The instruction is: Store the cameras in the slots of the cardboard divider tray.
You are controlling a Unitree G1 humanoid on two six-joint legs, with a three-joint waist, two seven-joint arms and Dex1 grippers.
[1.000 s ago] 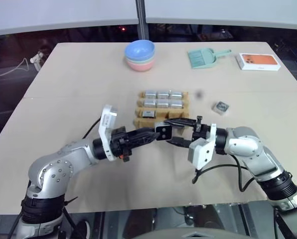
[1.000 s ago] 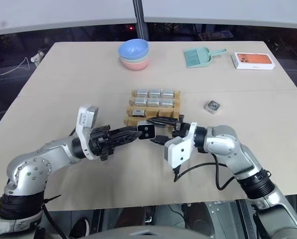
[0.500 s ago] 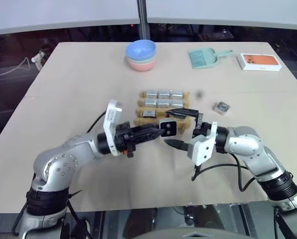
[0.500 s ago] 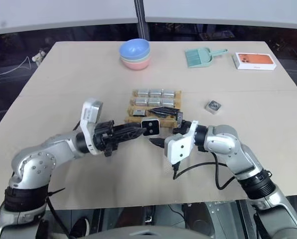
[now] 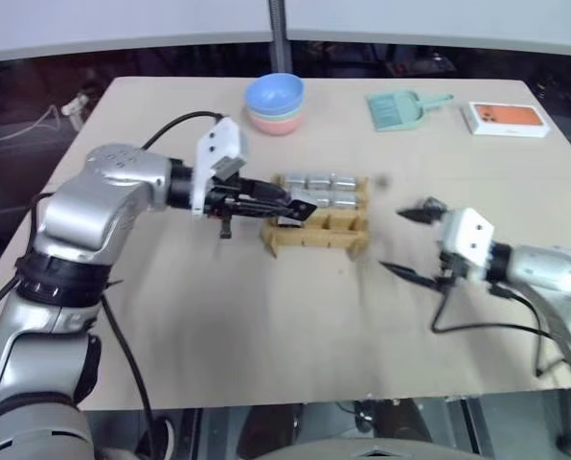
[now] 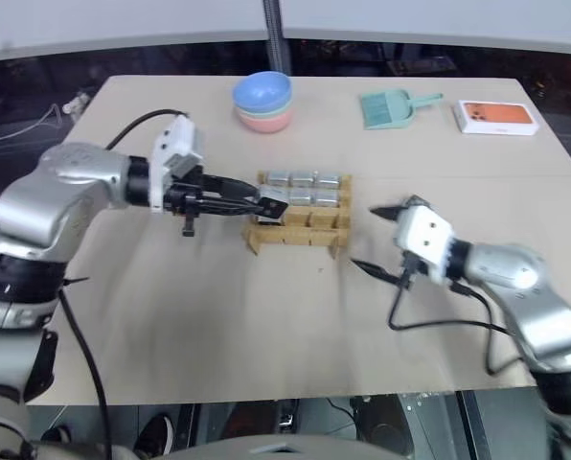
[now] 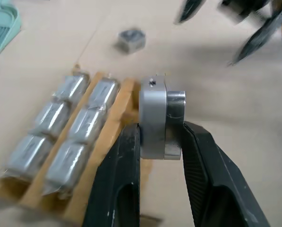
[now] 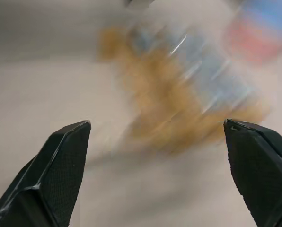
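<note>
My left jaws [image 5: 300, 206] clamped a camera [image 7: 156, 124] above the cardboard divider tray [image 5: 316, 235], its empty front slots toward six o'clock; my right jaws [image 5: 407, 241] stood wide, empty, at three o'clock.

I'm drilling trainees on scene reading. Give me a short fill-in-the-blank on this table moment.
1. The left gripper is shut on a silver-grey cube-shaped ____.
2. The right gripper stands ____, holding nothing.
3. The brown cardboard divider tray has its two far rows filled with ____ cameras.
4. Nested bowls have a ____ one on top.

Missing: camera; open; six; blue
</note>
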